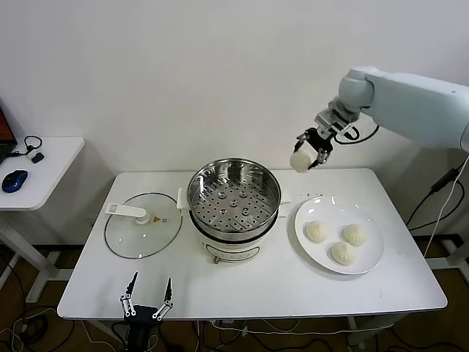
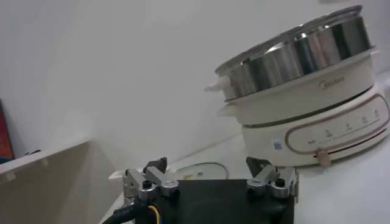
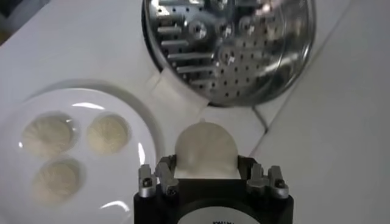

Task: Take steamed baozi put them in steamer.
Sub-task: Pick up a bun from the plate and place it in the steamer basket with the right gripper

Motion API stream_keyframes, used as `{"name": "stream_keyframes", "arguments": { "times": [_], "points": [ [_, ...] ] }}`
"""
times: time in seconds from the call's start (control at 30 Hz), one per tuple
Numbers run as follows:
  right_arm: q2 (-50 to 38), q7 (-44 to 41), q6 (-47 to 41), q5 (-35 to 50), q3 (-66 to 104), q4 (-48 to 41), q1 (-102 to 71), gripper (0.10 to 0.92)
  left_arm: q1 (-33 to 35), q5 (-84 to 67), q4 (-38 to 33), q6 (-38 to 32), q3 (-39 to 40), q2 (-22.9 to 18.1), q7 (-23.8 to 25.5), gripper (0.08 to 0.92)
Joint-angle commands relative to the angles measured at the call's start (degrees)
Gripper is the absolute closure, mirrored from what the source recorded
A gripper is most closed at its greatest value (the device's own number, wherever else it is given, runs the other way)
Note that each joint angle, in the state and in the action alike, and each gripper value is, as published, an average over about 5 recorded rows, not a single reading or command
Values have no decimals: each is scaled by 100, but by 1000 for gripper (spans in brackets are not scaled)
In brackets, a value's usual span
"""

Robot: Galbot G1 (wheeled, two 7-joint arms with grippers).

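My right gripper (image 1: 308, 156) is shut on one off-white baozi (image 1: 300, 161), held in the air between the steamer and the white plate; the wrist view shows the bun (image 3: 206, 149) squeezed between both fingers. The steel steamer (image 1: 234, 192) stands mid-table with its perforated tray (image 3: 234, 45) bare. Three more baozi (image 1: 317, 232) (image 1: 355, 235) (image 1: 343, 253) lie on the white plate (image 1: 370, 260). My left gripper (image 1: 146, 302) hangs open at the table's front edge, holding nothing, its fingers (image 2: 159, 167) wide apart.
A glass lid (image 1: 143, 225) with a white handle lies flat to the left of the steamer. A side table (image 1: 44, 169) at the far left carries a blue mouse (image 1: 14, 180). The steamer's white base with its control panel (image 2: 332, 131) faces the front.
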Motion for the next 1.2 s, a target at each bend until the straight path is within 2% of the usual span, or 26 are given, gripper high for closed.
{"name": "stream_keyframes", "arguments": {
  "times": [0.03,0.4,0.63,1.2],
  "points": [
    [1144,527,1733,-399,-86,-178,157,356,-4,3,-6,-2,-14,-280,-4,177],
    [1903,571,1733,-615,-65,-774,-729,347,-2,-31,-99,5,-34,-280,2,177],
    [2306,420,1733,-855,79,-1794,-1236,347,-11,-41,-125,9,-37,-280,8,177],
    [2517,411,1733,-1364,666,-2645,-1872,347,-64,-36,-35,-7,-39,-280,-1,177]
  ]
}}
